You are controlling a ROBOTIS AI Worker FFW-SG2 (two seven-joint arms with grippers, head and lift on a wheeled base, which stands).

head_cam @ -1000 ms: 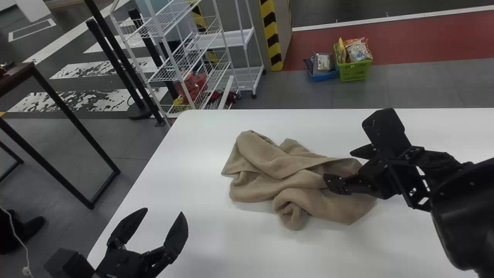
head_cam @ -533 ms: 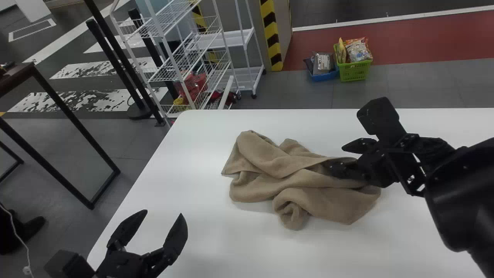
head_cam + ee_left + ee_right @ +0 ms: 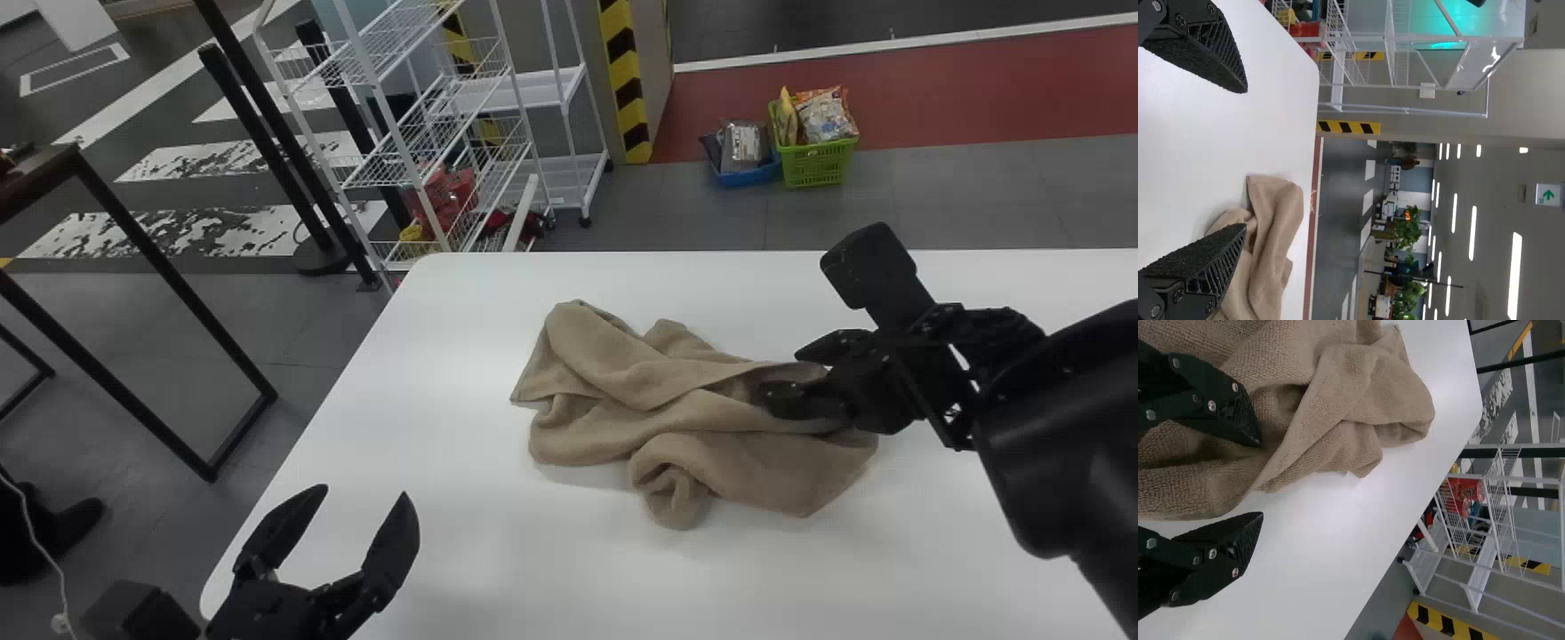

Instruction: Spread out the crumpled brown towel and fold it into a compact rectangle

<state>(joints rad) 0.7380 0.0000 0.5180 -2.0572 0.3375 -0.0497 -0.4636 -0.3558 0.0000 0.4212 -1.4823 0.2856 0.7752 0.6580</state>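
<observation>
The brown towel [image 3: 622,382] lies crumpled on the white table, with folds and a curled front edge. At its right end my right gripper [image 3: 781,370] stands open, one finger down in the folds. In the right wrist view, an edge of the towel [image 3: 1358,393] runs between the fingers of that gripper [image 3: 1261,479]: one presses into the cloth, the other is beside it over bare table. My left gripper [image 3: 363,494] is open over the table's left front part, away from the cloth. The left wrist view has the left gripper [image 3: 1245,159] with the towel [image 3: 1275,207] beyond one finger.
The white table [image 3: 462,551] has its left edge close to my left gripper. Past the far edge stand a white wire rack [image 3: 400,151], a green basket [image 3: 818,163] and a blue basket [image 3: 747,176] on the floor. A dark table frame [image 3: 133,240] is at the left.
My right gripper moved left and toward the far edge, and its fingers have lately drawn somewhat closer together. The towel's right end shifted slightly. My left gripper moved a little left.
</observation>
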